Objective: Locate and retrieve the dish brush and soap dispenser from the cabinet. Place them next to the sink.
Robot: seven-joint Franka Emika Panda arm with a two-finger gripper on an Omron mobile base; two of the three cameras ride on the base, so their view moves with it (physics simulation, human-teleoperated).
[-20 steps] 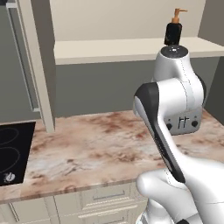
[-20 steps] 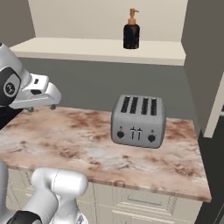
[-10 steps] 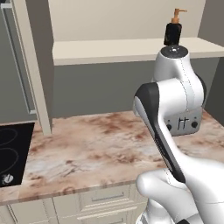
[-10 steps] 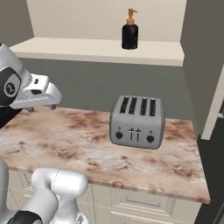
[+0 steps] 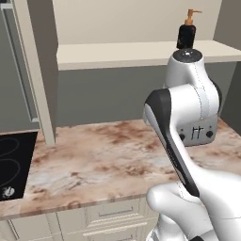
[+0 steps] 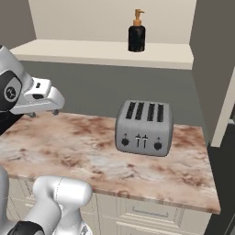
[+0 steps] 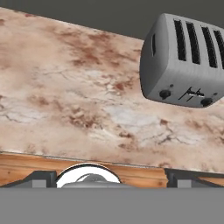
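Note:
The soap dispenser (image 5: 187,32), a black bottle with a copper pump, stands upright on the pale shelf of the cabinet (image 5: 117,55), towards its right end. From the right base view the soap dispenser (image 6: 137,34) sits on the cabinet shelf (image 6: 92,50) above the toaster. My gripper (image 6: 43,112) hovers in front of the counter, well below and left of the bottle. In the hand view my gripper (image 7: 111,178) is open, its fingertips (image 7: 41,177) wide apart with nothing between them. The dish brush and the sink are out of view.
A grey four-slot toaster (image 6: 144,128) stands on the brown marbled counter (image 6: 82,151) under the shelf, and the toaster (image 7: 183,65) also appears at the hand view's upper right. A black cooktop (image 5: 12,164) lies at the counter's left end. My own arm hides part of the toaster (image 5: 200,134).
The whole picture has slid very slightly, as from a small move of the base. The arm keeps its pose and the jaws stay open.

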